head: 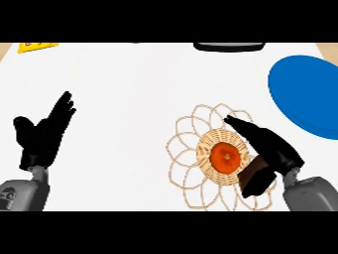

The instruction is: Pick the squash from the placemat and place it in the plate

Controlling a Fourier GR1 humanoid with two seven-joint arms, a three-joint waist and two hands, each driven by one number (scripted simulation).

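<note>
On the woven centre of a round wicker placemat (200, 163), ringed with open looped petals, sits the squash (225, 156), an orange, rounded thing seen from above with a small paler spot at its middle. It lies at the lower right of the white counter (135, 84), still on the mat and well apart from the plate (310, 96), a blue plate lying at the counter's right edge, up and to the right of the mat.

At the view's right, the right hand (274, 151) comes in from the lower edge on its grey forearm and lies over the right side of the placemat, just beside the squash. Its fingers (242, 125) stretch straight toward the upper left, passing above the squash's right edge, while the thumb (255, 181) hangs lower down below it; the hand is spread, not closed round anything. Whether it touches the squash cannot be told.

Over at the left, the left hand (43, 136) rests open, fingers straight and pointing up, holding nothing.

Along the far edge, a dark object (228, 46) is cut off by the view's top, and a yellow item (36, 46) shows at the upper left corner.
</note>
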